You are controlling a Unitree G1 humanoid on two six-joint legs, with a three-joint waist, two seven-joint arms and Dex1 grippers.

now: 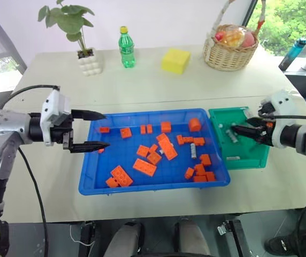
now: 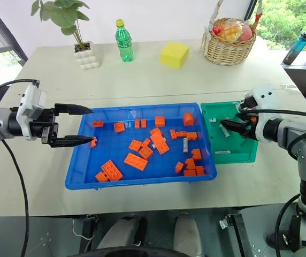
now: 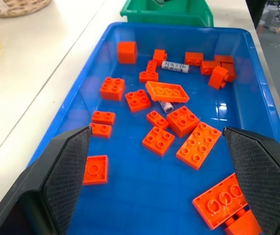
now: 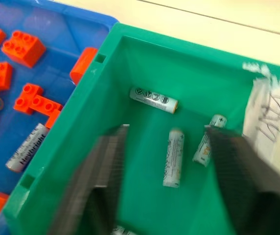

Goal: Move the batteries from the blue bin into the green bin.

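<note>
The blue bin (image 1: 153, 188) lies mid-table, strewn with orange toy bricks (image 1: 144, 167). One battery (image 1: 193, 151) rests among the bricks toward its right side, and another battery (image 3: 166, 106) lies near the middle. The green bin (image 1: 253, 160) sits against the blue bin's right end and holds several batteries (image 4: 173, 157). My left gripper (image 1: 106, 129) hovers open at the blue bin's left rim, nothing between its fingers. Over the green bin hangs my right gripper (image 1: 238, 130), its fingers (image 4: 105, 166) spread open above the batteries and empty.
Along the far edge of the table stand a potted plant (image 1: 87, 59), a green bottle (image 1: 125, 48), a yellow sponge (image 1: 175, 60) and a wicker basket (image 1: 230, 48). Two drink bottles (image 1: 293, 53) stand off the table at the far right.
</note>
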